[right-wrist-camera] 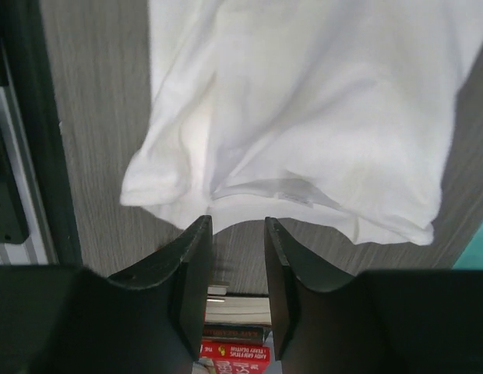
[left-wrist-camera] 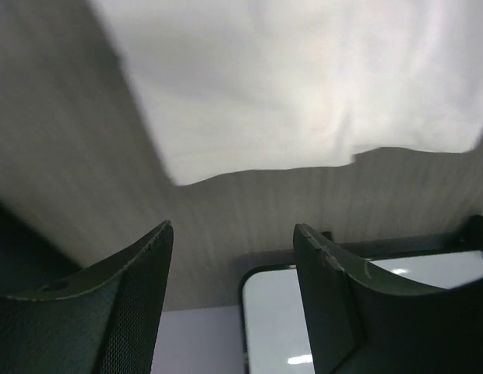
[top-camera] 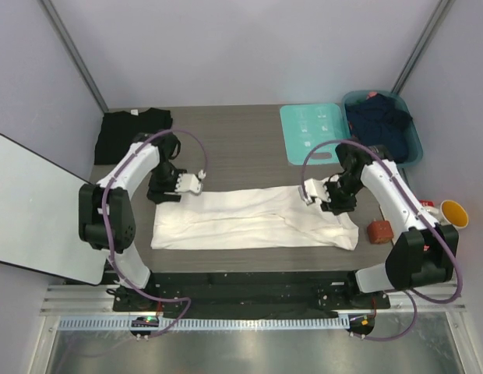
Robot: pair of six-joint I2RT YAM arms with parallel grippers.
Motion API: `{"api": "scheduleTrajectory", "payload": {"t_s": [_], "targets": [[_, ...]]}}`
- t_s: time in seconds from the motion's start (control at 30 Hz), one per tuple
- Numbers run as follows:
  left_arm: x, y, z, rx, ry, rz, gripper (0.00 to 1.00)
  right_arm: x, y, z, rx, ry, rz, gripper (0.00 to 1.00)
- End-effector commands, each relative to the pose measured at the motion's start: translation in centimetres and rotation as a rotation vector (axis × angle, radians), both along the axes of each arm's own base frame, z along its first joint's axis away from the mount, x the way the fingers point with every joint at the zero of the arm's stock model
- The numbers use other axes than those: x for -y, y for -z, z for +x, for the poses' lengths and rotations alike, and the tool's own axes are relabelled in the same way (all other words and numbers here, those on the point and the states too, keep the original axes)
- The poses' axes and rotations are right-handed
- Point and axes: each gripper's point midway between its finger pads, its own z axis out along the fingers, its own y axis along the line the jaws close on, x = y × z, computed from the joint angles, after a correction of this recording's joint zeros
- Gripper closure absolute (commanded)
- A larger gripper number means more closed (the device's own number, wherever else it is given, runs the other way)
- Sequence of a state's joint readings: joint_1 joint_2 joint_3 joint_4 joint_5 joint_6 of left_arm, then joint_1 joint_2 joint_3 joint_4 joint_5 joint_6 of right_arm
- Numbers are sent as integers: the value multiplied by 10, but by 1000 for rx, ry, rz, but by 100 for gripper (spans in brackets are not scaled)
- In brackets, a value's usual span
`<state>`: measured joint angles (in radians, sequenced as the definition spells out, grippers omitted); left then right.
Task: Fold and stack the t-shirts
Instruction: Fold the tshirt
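1. Left pincer (left-wrist-camera: 234, 231) gapes wide and empty, by the white t-shirt's (top-camera: 249, 218) left end.
2. Right pincer (right-wrist-camera: 235, 224) is narrowly parted and empty, at the shirt's right end.
3. The soft, wrinkled shirt lies as a long strip on the grey wood-grain worktop (top-camera: 226, 148).

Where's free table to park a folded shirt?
Bare table at the far middle, between the black t-shirt and the teal board, beyond the white t-shirt. The right side is crowded by the bin and the red-brown block.
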<state>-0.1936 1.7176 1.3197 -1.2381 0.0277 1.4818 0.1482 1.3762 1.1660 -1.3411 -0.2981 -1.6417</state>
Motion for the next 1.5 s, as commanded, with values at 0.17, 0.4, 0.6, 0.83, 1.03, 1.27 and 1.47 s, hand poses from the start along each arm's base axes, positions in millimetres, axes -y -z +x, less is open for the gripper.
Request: {"api": "scheduleTrajectory", "payload": {"t_s": [0.17, 0.4, 0.6, 0.83, 1.03, 1.27, 1.47], "targets": [[16, 4, 72, 142, -136, -86, 62, -26, 15, 95, 85, 316, 183, 67], [27, 23, 73, 92, -104, -74, 89, -13, 34, 154, 160, 392, 174, 67], [34, 26, 70, 47, -88, -64, 100, 9, 32, 177, 187, 443, 145, 76], [28, 33, 57, -10, -66, -33, 100, 19, 42, 170, 162, 431, 106, 82], [26, 44, 61, -30, -68, -11, 100, 18, 58, 165, 117, 439, 102, 81], [25, 55, 69, -51, -80, 14, 100, 18, 75, 177, 97, 483, 102, 82], [16, 66, 80, -17, -81, 70, 100, 17, 91, 186, 87, 520, 104, 82]]}}
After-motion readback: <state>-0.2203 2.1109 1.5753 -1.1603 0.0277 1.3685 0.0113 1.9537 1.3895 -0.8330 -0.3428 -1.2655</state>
